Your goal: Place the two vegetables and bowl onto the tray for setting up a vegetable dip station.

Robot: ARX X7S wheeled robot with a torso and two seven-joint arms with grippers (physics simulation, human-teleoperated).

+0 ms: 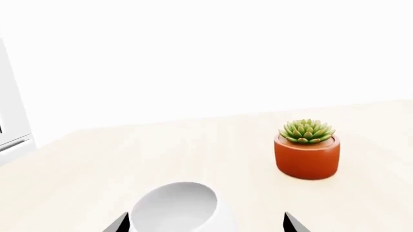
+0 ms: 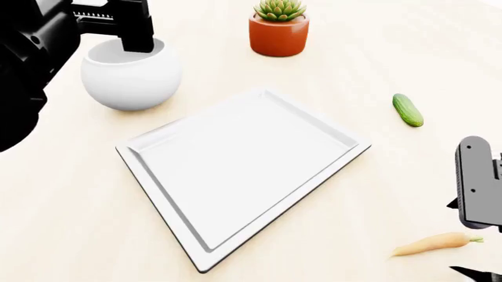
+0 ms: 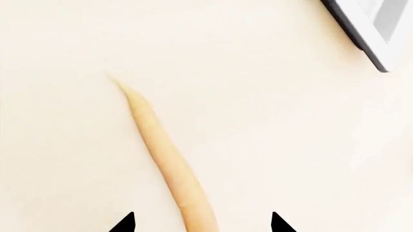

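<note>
A pale wooden table (image 2: 70,223) is seen from above in the head view. At its centre a flat white tray (image 2: 235,170) with a dark edge is laid, turned at an angle, with nothing on it. At the upper left of the frame a round white bowl (image 2: 131,73) is set just beyond the tray's far left corner. The left gripper (image 2: 129,32) is held at the bowl's rim, one dark finger dipped inside; in the left wrist view its fingertips are spread wide to either side of the bowl (image 1: 177,208), holding nothing. A succulent in a terracotta pot (image 2: 278,29) is placed at the top centre. A stubby dark-green cucumber (image 2: 407,110) is found at the right, apart from the tray. At the lower right a slim pale-orange carrot (image 2: 435,243) is laid on the table, and the right gripper (image 3: 201,223) is poised over its thick end, jaws parted, nothing grasped.
</note>
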